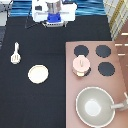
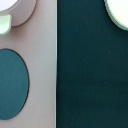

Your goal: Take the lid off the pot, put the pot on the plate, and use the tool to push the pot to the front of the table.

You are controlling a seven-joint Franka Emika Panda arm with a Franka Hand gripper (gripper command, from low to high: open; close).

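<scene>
Gripper: the gripper point(image 1: 53, 20) hangs at the exterior view's top, well apart from the stove and from every task thing; it is spread wide, and it carries nothing visible.
Stove: the stove point(image 1: 71, 75), the landmark for this legend, fills the exterior view's right side.
Pot: the pot point(image 1: 81, 65) stands on the stove's near-left burner, so no lifting has begun.
Lid: the lid point(image 1: 80, 62) sits on the pot, closing it.
Plate: the plate point(image 1: 38, 74) lies on the table point(image 1: 30, 107), left of the stove, bare to receive the pot.
Tool: the tool point(image 1: 16, 54) lies further left of the stove, beyond the plate, untouched.
Sink: the sink basin is set in the stove's bottom part.
</scene>
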